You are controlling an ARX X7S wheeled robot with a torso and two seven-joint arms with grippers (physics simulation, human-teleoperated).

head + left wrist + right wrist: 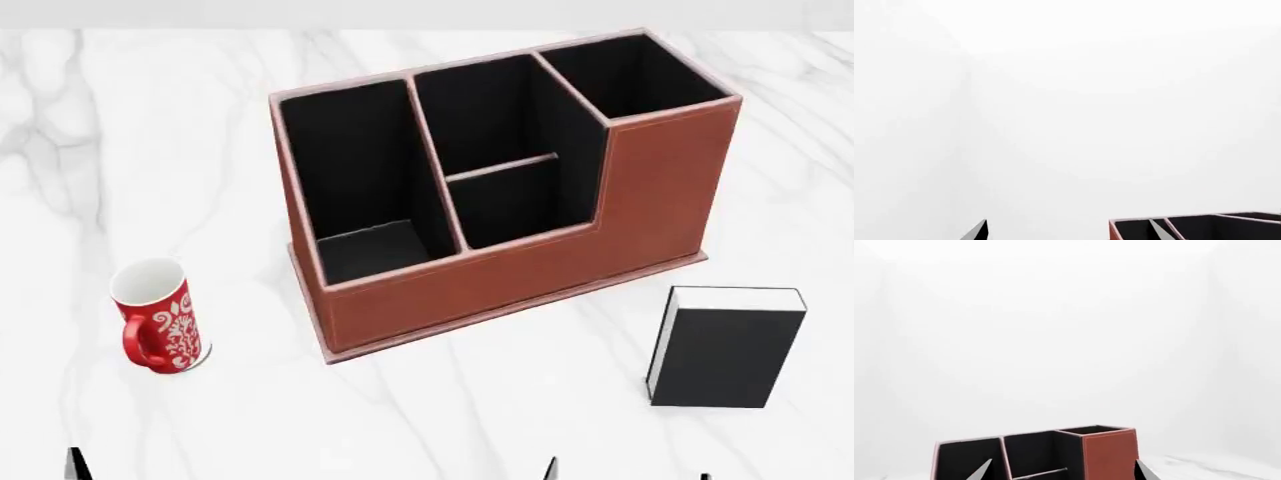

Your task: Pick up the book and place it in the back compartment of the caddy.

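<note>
The book (727, 345), black-covered with white page edges, stands upright on the marble table to the right of the caddy (534, 270). The caddy is reddish-brown with black-lined cells. Its front compartment (518, 205) is the small low-walled cell in the middle. My right gripper (627, 473) shows only its tips at the head view's lower edge, nearer than the book and apart from it. In its wrist view the right gripper (1062, 471) is open and empty, facing the caddy (1107, 452). My left gripper (1069, 232) is open and empty too, with the caddy (1201, 227) beyond one fingertip.
A red patterned mug (158, 318) stands to the left of the caddy. A tall square cell (627, 75) is at the caddy's far right and a long narrow cell (354, 170) runs along its left. The white marble table (441, 400) spreads all around.
</note>
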